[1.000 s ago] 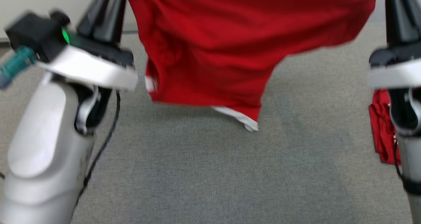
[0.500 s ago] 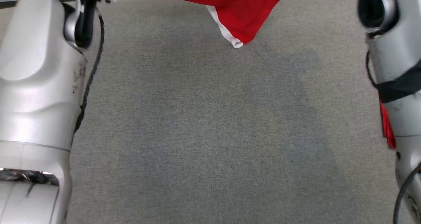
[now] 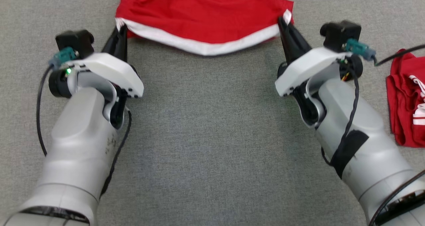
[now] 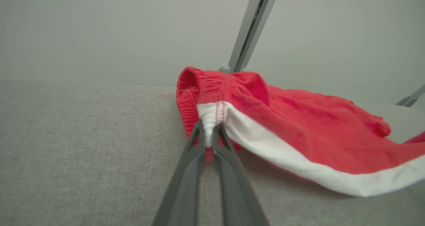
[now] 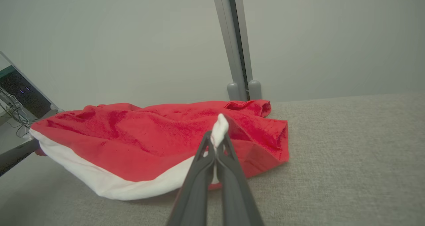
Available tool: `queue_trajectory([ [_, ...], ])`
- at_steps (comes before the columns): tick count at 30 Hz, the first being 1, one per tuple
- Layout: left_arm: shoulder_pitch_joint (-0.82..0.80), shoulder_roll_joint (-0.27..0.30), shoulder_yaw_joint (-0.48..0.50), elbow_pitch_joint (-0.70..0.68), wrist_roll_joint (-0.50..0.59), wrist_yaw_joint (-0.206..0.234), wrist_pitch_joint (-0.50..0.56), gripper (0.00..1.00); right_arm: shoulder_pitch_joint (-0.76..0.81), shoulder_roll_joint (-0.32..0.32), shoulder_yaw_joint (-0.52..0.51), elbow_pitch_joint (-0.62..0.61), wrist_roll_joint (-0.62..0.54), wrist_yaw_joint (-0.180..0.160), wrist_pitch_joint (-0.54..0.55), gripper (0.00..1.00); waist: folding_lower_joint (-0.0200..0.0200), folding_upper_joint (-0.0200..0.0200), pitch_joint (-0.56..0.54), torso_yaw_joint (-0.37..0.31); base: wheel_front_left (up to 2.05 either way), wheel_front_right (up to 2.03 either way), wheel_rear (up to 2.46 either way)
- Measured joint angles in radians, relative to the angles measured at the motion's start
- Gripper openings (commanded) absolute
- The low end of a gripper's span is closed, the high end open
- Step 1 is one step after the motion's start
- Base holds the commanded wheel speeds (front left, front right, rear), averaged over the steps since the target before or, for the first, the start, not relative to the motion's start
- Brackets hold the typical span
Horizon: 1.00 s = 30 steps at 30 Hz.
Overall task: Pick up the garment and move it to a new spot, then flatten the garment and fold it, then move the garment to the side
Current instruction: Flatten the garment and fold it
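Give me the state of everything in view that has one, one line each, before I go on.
red garment: spread on the grey surface, white near hem raised at both corners and sagging between them.
left gripper: shut on the hem's left corner.
right gripper: shut on the hem's right corner.
second red garment: folded pile at the right, untouched.

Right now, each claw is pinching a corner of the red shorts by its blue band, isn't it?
Not quite: the band is white, not blue, as the head view shows. The rest is right: the left claw and the right claw each pinch a corner of the red shorts by that band.
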Motion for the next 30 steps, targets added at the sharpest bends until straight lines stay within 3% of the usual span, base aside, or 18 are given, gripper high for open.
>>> queue_trajectory([
  [4, 0.083, -0.008, 0.002, -0.041, -0.006, -0.002, 0.000, 0.00, 0.078, -0.005, 0.012, -0.015, 0.049, 0.000, -0.009, 0.00, 0.0000, 0.0000, -0.012, 0.007, 0.00, 0.00, 0.00],
  [11, 0.289, -0.008, -0.052, -0.144, -0.015, -0.003, 0.000, 0.00, 0.321, -0.079, -0.008, -0.203, 0.059, 0.000, -0.010, 0.00, 0.0000, 0.0000, -0.082, 0.016, 0.00, 0.00, 0.00],
  [23, 0.714, 0.077, -0.092, -0.441, -0.026, -0.002, 0.000, 0.00, 0.870, -0.130, -0.140, -0.565, -0.001, 0.000, 0.005, 0.00, -0.0001, 0.0000, -0.254, 0.016, 0.00, 0.00, 0.00],
  [30, 0.957, 0.138, -0.071, -0.727, -0.058, 0.086, 0.085, 0.00, 1.125, -0.109, -0.253, -0.785, -0.068, 0.000, 0.141, 0.00, 0.0000, 0.0000, -0.336, 0.003, 0.00, 0.00, 0.00],
])
